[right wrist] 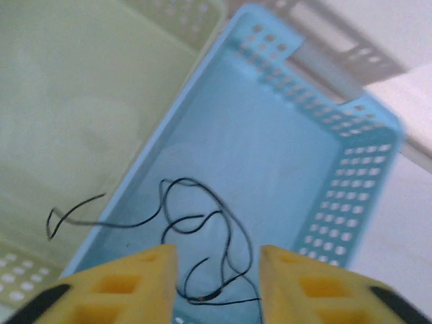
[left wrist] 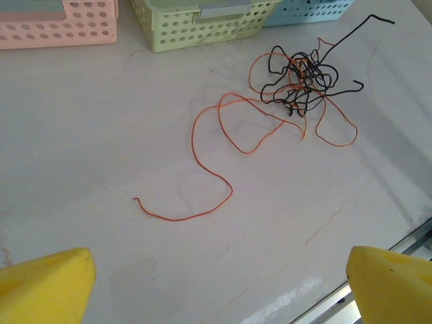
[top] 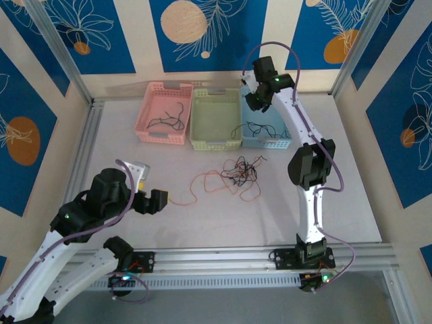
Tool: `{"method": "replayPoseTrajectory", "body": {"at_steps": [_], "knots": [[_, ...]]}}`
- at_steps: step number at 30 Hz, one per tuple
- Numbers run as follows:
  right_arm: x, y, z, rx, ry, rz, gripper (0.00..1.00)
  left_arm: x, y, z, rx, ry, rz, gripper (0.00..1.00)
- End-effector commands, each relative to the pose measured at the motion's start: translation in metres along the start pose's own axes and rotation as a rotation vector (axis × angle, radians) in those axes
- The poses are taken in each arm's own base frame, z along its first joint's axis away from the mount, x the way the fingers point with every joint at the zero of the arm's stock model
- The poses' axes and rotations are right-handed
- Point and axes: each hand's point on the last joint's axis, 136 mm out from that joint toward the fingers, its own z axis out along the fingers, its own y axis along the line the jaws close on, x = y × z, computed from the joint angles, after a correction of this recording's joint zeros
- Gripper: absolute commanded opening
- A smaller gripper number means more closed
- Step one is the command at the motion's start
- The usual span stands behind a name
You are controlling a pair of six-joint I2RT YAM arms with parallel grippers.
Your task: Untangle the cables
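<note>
Left wrist: my left gripper (left wrist: 219, 287) is wide open, empty. Tangle (left wrist: 300, 74) sits ahead-right on table (left wrist: 101, 135), orange tail (left wrist: 177, 219) trailing toward me. Right gripper (right wrist: 216, 277) is parted over blue basket (right wrist: 341, 196), black cable (right wrist: 185, 180) inside.

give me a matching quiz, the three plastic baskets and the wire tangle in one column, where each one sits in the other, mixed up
Things:
1. pink perforated plastic basket
2. pale green perforated plastic basket
3. light blue perforated plastic basket
4. tangled knot of thin black and orange wires

Places:
A. middle of the basket row
B. on the white table, in front of the baskets
C. right end of the row
D. left end of the row

Pairs: 1-D, 2-A, 3-C, 4-B
</note>
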Motion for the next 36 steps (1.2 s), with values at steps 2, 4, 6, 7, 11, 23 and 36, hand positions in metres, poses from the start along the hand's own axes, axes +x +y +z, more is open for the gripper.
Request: {"method": "replayPoseTrajectory", "body": {"at_steps": [2,4,6,7,11,23,36], "knots": [[0.024,0.046,0.012,-0.267,0.026,-0.046,0.44,-0.002,0.001,0.002,-0.005,-0.010,0.001,0.95],[0.039,0.039,0.025,-0.241,0.060,-0.105,0.45,-0.002,0.002,0.001,-0.007,-0.011,0.002,0.95],[0.053,0.038,0.035,-0.246,0.077,-0.166,0.45,-0.002,0.001,0.002,-0.002,-0.011,0.005,0.95],[0.060,0.038,0.041,-0.249,0.088,-0.202,0.46,-0.002,0.001,0.002,-0.003,-0.008,0.005,0.95],[0.065,0.030,0.055,-0.234,0.048,-0.238,0.48,0.000,0.001,0.007,-0.005,0.006,0.005,0.95],[0.048,0.043,0.097,-0.248,0.043,-0.307,0.51,0.002,0.003,0.010,-0.014,0.019,0.003,0.95],[0.041,0.067,0.108,-0.347,0.003,-0.316,0.47,0.004,0.004,0.015,-0.020,0.036,0.002,0.95]]}}
